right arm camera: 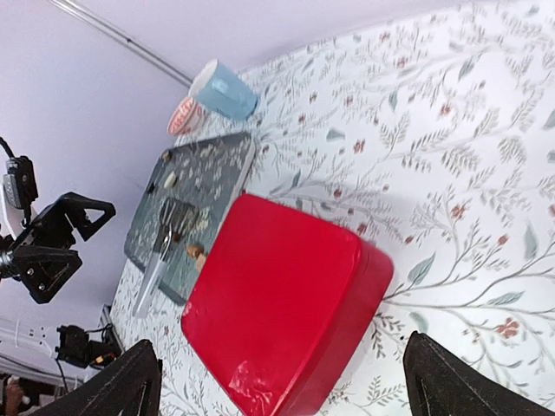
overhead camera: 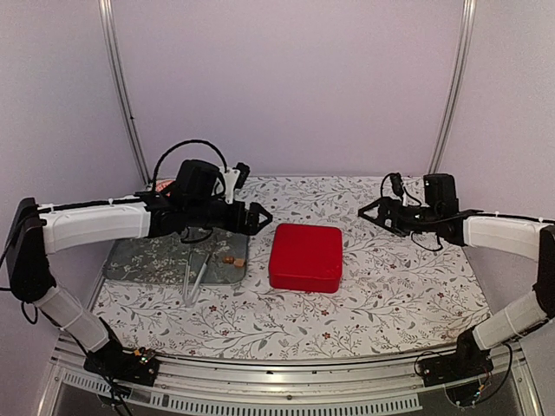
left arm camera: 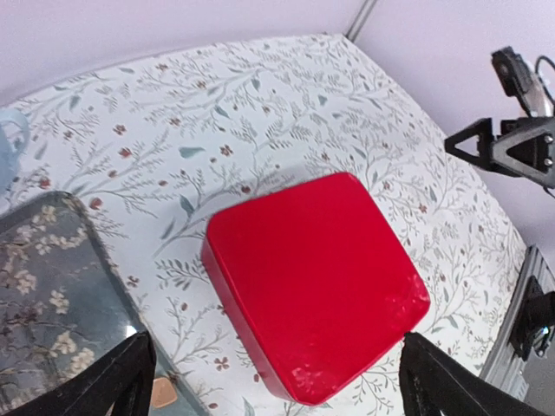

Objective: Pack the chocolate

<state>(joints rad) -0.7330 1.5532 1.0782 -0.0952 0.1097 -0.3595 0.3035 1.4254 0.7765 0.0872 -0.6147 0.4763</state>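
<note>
The red square box (overhead camera: 305,256) sits shut, lid on, in the middle of the table. To its left, a few small chocolate (overhead camera: 232,260) lumps lie on the grey floral tray (overhead camera: 156,260). One tan chocolate (left arm camera: 163,392) shows at the tray's edge, and others (right arm camera: 198,251) lie near the tongs. My left gripper (overhead camera: 260,215) hovers open above the box's far-left corner. My right gripper (overhead camera: 368,211) hovers open off its far-right corner. In each wrist view the red box (left arm camera: 316,282) (right arm camera: 277,312) lies below wide-apart fingers, which hold nothing.
Metal tongs (overhead camera: 195,279) lie on the tray's near edge, partly on the floral tablecloth. A blue cup (right arm camera: 225,89) and a red-and-white cup (right arm camera: 184,115) lie behind the tray at the back left. Metal frame posts rise at the back corners.
</note>
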